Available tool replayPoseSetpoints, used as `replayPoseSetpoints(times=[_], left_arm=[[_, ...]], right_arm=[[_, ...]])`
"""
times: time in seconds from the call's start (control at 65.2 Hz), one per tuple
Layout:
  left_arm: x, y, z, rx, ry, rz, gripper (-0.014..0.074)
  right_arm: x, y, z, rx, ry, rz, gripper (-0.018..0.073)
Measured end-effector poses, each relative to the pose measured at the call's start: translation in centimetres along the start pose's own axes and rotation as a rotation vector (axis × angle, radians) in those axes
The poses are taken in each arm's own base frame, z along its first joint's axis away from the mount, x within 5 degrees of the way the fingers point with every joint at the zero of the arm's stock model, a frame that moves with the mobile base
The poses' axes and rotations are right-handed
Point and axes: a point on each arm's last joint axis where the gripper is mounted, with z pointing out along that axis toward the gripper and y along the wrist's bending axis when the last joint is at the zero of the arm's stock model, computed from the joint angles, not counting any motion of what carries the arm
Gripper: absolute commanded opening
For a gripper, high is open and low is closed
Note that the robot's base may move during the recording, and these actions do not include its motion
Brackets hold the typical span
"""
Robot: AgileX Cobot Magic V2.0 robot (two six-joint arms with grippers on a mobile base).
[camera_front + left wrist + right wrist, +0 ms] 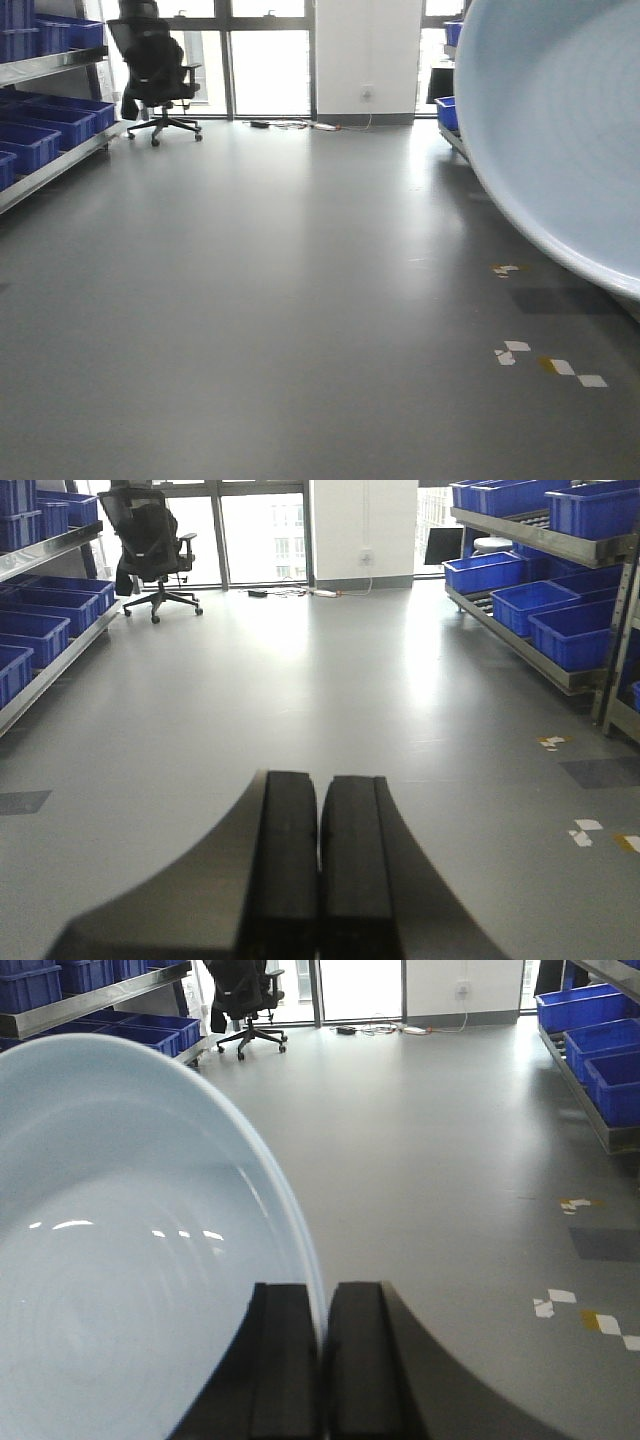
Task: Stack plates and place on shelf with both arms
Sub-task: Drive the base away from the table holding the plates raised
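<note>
One pale blue-white plate (130, 1260) fills the left of the right wrist view, held on edge. My right gripper (325, 1305) is shut on its rim, one black finger on each side. The same plate (560, 120) looms at the upper right of the front view, close to the camera and tilted. I see only one plate; a second one does not show. My left gripper (320, 810) is shut and empty, held out above the grey floor. Steel shelf racks with blue crates stand along the left (40, 630) and the right (560, 580) of the room.
Grey floor (300, 300) stretches ahead between the two racks. A black office chair (155, 70) stands at the far left by the windows. Cables lie on the floor by the far wall (300, 125). Tape marks lie on the floor at the right (550, 362).
</note>
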Motion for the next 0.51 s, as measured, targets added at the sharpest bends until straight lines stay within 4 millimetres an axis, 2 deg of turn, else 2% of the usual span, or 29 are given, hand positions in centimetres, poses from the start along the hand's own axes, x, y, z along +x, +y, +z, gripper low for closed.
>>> replayPoseSetpoints(times=[0.506], left_arm=[[0.0,0.0,0.0,0.0,0.0,0.0,0.0082]], right_arm=[[0.0,0.0,0.0,0.0,0.0,0.0,0.0058]])
